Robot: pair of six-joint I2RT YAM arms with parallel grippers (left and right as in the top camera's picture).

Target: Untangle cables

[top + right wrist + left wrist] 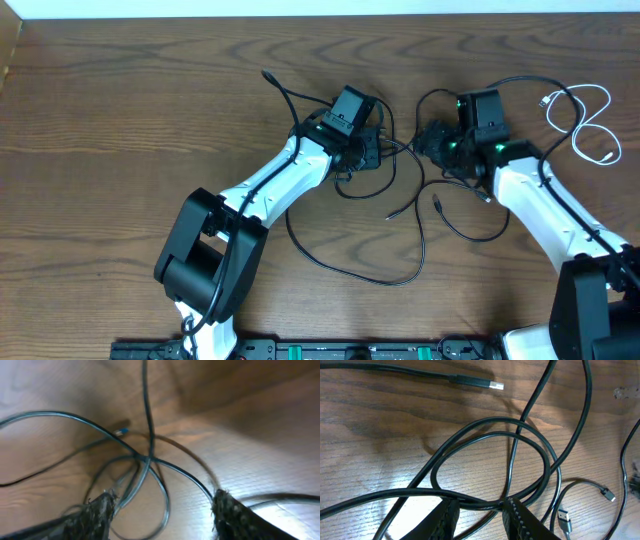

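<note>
Between the tips of the left gripper [479, 510], spread apart and pinching nothing for certain: 2 strands of the black cables [495, 419], crossing from finger to finger just at the pads. Ahead of those jaws, a double loop threaded by a 3rd strand. Beyond the loop, a plug [495, 385] lying loose on the table [380, 460]. Between the jaws of the right gripper [162, 505], also wide apart, a blurred crossing of several strands, touching neither finger as far as can be told. Well away from both pairs of jaws, on the far side of the right gripper from the knot: the white cable [592, 118], apart from the tangle.

Risk 1: closing the left jaws on both strands together, and so hauling the whole loop tight instead of drawing 1 cord out.

Risk 2: pulling the 2 grippers apart while gripping the same cord, cinching the crossing between them.

Risk 3: snagging a plug end on the loop during a pull, with 2 small plugs [607, 494] lying just off 1 side of the left jaws, close to the strands.

Risk 4: closing the right jaws blind, given the blur, and catching nothing or the wrong strand.

Probably safer: 1 strand per gripper, a slow pull, plug end led out first.
</note>
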